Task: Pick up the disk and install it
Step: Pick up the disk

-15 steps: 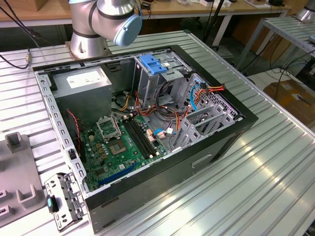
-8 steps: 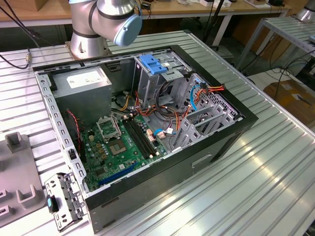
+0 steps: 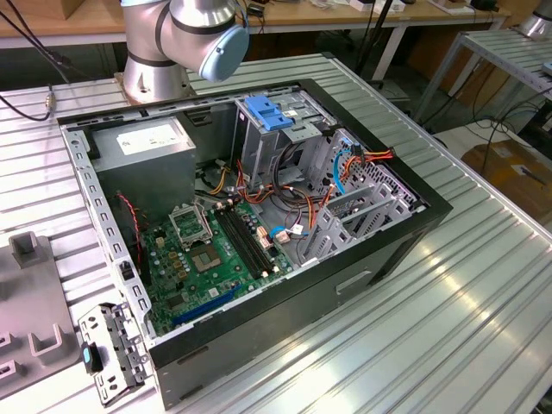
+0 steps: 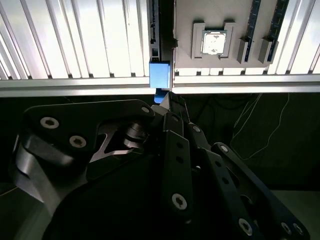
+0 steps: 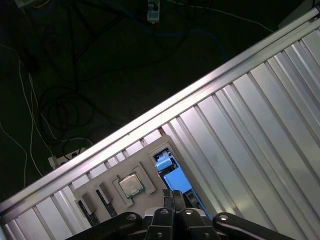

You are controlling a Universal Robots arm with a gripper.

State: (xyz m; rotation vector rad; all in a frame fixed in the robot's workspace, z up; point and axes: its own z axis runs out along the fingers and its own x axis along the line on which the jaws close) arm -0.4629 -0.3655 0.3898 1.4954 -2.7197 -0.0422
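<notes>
Disk [image 4: 160, 75] stands edgewise on the table [image 4: 75, 40], blue end well below my claw's [image 4: 168, 101] tips; claw pinched narrow, not gripping it.

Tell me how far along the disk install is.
Early stage. Done: nothing yet; the disk is not in the computer case. In hand: the gripper is well above the disk's blue end, which stands in the grey fixture beside a CPU. Left: lift-out and install.
</notes>
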